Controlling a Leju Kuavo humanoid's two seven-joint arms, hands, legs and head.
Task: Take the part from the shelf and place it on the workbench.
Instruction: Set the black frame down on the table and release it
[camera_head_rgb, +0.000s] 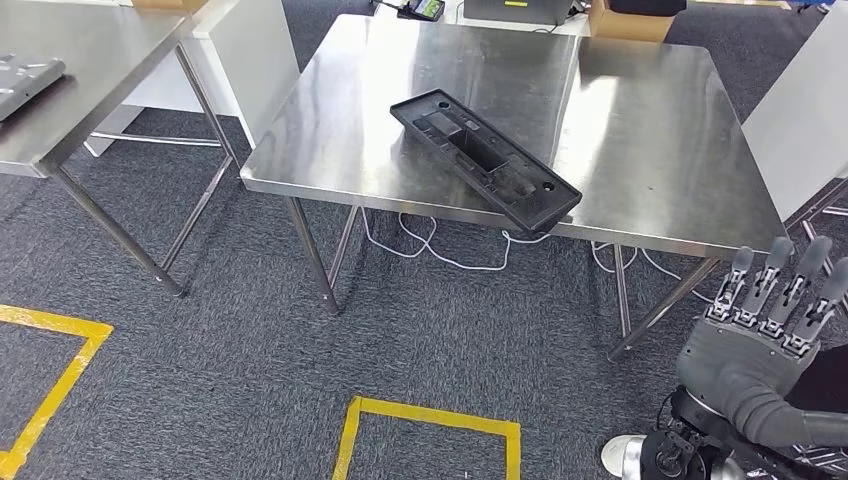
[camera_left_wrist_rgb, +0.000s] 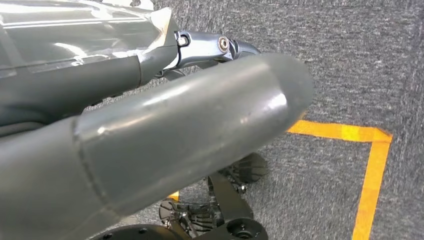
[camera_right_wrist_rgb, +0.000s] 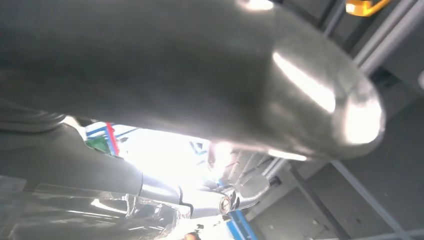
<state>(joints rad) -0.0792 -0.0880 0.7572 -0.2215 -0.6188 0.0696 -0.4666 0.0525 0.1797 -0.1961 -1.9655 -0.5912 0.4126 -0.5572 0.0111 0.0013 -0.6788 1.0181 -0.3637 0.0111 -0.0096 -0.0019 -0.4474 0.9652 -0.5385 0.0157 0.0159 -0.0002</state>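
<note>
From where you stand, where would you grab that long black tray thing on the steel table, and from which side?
Probably the near end of the black part, the corner that juts past the workbench edge toward the robot. It lies flat and diagonal, so fingers could likely slip under that overhang and close on its raised rim. The right hand, raised with fingers spread and empty, looks the closer one to come from.

I stand in a workshop or test lab: bare stainless-steel workbench (camera_head_rgb: 640, 150) ahead, a second steel table (camera_head_rgb: 90, 60) at far left, grey carpet floor (camera_head_rgb: 200, 380) marked with yellow tape squares (camera_head_rgb: 430, 415), loose white cables (camera_head_rgb: 420, 245) under the bench.
</note>
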